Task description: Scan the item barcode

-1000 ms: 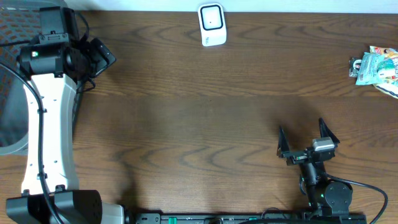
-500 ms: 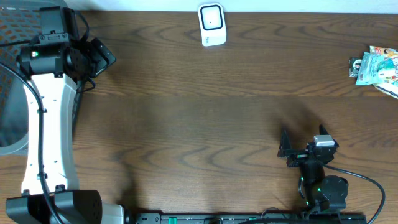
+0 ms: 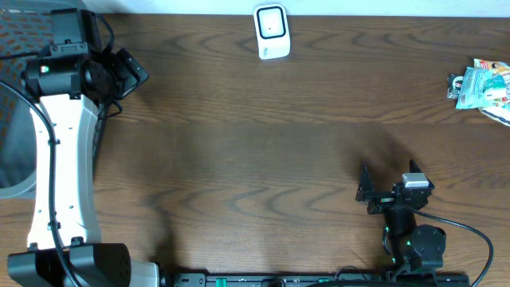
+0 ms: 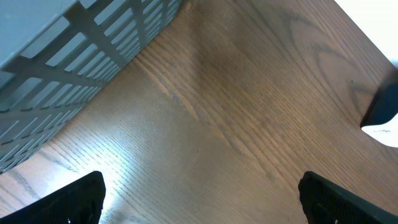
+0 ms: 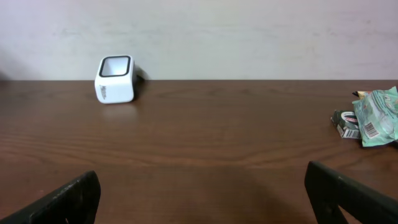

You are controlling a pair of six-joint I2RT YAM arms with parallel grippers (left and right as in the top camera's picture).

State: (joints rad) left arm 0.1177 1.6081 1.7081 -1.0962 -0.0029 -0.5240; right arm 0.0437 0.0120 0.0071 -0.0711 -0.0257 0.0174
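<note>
The item, a green and white packet (image 3: 483,84), lies at the table's far right edge; the right wrist view shows it (image 5: 377,116) with a barcode facing the camera. A white barcode scanner (image 3: 272,31) stands at the back centre, and appears as a white scanner (image 5: 115,79) at upper left in the right wrist view. My right gripper (image 3: 388,180) is open and empty near the front edge, far from both. My left gripper (image 3: 127,73) is at the back left, open over bare wood (image 4: 202,193). The right gripper (image 5: 202,193) holds nothing.
A grey slatted basket (image 4: 74,68) stands beside the table's left edge, next to the left gripper. A small dark box (image 5: 344,122) lies against the packet. The scanner's edge (image 4: 384,121) shows at the right of the left wrist view.
The right gripper drew back a little toward the front edge and has been still since. The left arm, the packet and the scanner have not moved.
</note>
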